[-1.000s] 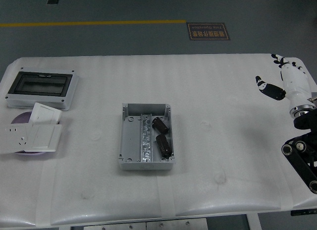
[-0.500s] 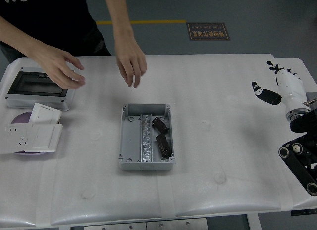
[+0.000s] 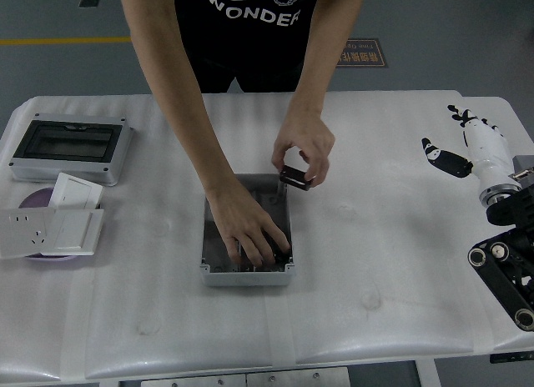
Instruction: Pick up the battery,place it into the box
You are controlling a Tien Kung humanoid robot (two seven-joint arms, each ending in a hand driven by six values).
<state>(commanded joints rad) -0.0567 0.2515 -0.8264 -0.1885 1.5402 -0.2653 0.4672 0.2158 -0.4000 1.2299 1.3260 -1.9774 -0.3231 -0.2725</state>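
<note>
Box [image 3: 219, 270]: grey, open-topped, at the table's centre; most of its inside is covered by a person's hand.
Person: stands at the far side in a black shirt, both arms reaching over the table [image 3: 375, 262].
Hand in box [image 3: 249, 230]: palm down inside the box, fingers spread toward its near right corner; what lies under it cannot be told.
Hand above box [image 3: 302, 145]: over the box's far right corner, pinching a battery.
Battery [image 3: 295, 178]: dark, cylindrical, gripped between that hand's fingertips, at the box's far right rim, tilted.
Right hand [image 3: 467, 145]: white with black fingertips, at the table's right edge, well apart from the box; fingers spread, holding nothing.
Left arm: out of view.
Breaker case [image 3: 71, 150]: grey with dark window, far left of the table.
Wall sockets [image 3: 50, 224]: white plates stacked near the left edge, just in front of the breaker case, over a purple disc [image 3: 32, 201].
</note>
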